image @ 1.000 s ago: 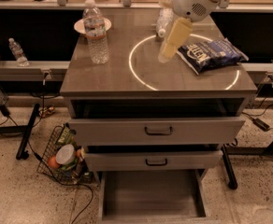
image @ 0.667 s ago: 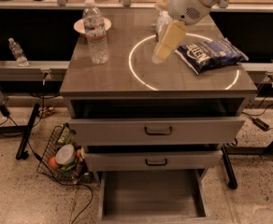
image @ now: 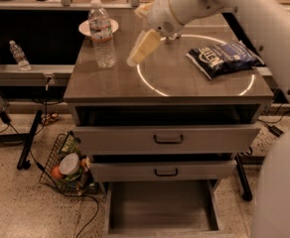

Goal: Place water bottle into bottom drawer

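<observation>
The water bottle (image: 101, 33) stands upright on the left part of the cabinet top: tall, clear, ribbed, with a white cap and a thin label band. My gripper (image: 135, 57) hangs from the white arm just right of the bottle, a short gap away, tilted down to the left, holding nothing. The bottom drawer (image: 161, 208) is pulled out at floor level, and its flat grey floor is bare.
A blue chip bag (image: 224, 57) lies on the right of the top, on a white ring marking. A white plate (image: 85, 28) sits behind the bottle. Two drawers with black handles (image: 169, 139) stand partly open above. A small bottle (image: 19, 54) stands on the left ledge. A wire basket (image: 68, 170) sits on the floor.
My gripper has moved left across the cabinet top, from near the chip bag to close beside the water bottle. The bottle and drawers have not moved.
</observation>
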Tool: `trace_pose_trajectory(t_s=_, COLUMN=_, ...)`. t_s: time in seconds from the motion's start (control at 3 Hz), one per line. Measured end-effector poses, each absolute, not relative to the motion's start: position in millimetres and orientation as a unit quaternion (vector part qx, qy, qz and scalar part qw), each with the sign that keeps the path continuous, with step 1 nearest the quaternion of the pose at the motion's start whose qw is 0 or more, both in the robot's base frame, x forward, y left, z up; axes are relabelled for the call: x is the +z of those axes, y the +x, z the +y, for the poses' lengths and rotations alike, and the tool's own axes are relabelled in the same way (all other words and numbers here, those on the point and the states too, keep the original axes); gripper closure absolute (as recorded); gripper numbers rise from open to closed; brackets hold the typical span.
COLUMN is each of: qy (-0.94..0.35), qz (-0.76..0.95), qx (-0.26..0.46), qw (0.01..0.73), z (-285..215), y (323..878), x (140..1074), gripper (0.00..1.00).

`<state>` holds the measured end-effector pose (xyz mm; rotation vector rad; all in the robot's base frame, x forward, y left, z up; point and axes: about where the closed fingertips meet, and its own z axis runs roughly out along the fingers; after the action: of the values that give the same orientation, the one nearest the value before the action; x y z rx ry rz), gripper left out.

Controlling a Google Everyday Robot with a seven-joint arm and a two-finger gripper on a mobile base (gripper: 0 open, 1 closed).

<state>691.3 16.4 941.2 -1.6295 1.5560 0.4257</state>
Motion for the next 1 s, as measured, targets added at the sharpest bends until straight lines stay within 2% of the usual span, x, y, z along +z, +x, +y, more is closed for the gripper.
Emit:
trace_pose_trajectory(t_s=0.67, qy=-0.606, qz=0.580, qx=0.269, qw=0.473, z=91.5, y=750.9, x=913.1, gripper=0.02)
trace_pose_trajectory(t_s=1.0, qy=-0.587, qz=0.580, qx=0.315, qw=0.468, z=112.6, y=759.4, x=900.2, gripper=0.07)
